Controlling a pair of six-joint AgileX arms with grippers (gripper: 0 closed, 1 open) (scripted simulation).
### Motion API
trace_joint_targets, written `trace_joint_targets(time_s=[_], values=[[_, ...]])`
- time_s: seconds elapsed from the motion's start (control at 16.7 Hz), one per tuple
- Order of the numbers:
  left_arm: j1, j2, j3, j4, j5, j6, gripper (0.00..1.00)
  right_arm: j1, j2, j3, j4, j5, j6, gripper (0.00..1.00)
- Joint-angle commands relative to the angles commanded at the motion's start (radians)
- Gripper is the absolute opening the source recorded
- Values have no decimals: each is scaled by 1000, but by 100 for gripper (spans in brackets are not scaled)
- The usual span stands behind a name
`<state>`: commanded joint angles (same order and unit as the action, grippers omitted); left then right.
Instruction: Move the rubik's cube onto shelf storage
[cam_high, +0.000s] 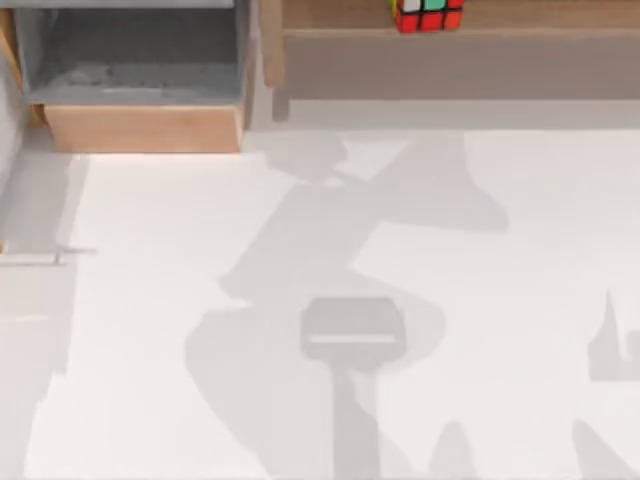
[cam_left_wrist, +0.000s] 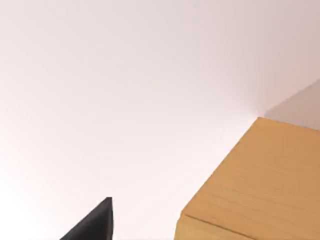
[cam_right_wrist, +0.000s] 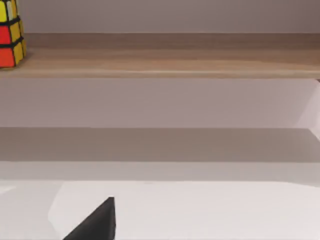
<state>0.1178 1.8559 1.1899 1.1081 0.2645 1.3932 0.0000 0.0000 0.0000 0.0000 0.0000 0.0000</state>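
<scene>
One rubik's cube (cam_high: 428, 15) sits on the one shelf storage (cam_high: 450, 70); beside the shelf, one grey-lined box (cam_high: 140, 90). End effector states: cannot tell.

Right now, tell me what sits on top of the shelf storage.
The rubik's cube sits on the wooden board of the shelf storage. The picture's top edge cuts off the cube's far part and the board behind it.

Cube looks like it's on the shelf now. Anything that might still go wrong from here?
1. The rubik's cube sits on the shelf board close to its front edge, so a bump to the shelf might tip it off.
2. The right gripper faces the shelf front from low over the table; moving forward rather than back could strike it.
3. The left gripper is near the wooden box; a careless swing may clip it.
</scene>
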Motion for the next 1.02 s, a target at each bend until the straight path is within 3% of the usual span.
trace_joint_targets(time_s=[0.24, 0.48, 0.78, 1.02], values=[[350, -24, -311, 116, 163, 140, 100, 0, 0, 0, 0, 0, 0, 100], [580, -25, -542, 268, 303, 210, 100, 0, 0, 0, 0, 0, 0, 100], [636, 76, -716, 405, 451, 211, 100, 0, 0, 0, 0, 0, 0, 100], [601, 136, -752, 432, 497, 198, 100, 0, 0, 0, 0, 0, 0, 100]])
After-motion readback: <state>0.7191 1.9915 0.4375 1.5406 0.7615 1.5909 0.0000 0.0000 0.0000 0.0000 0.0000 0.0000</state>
